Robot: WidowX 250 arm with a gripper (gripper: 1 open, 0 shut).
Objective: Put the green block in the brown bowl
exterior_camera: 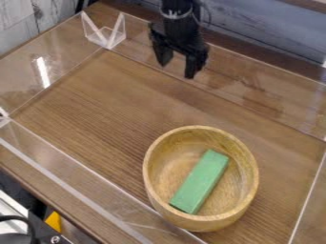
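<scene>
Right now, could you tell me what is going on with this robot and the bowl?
The green block is already lying inside the brown bowl, which sits on the wooden table near the front right. The gripper is far from it, at the back of the table, hanging above the surface with its jaws open and nothing between them. Nothing is touching the bowl or the block, so the placing looks done.

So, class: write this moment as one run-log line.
block: lying in bowl | gripper: open, empty, far end of table, away from bowl | task: looks done
</scene>
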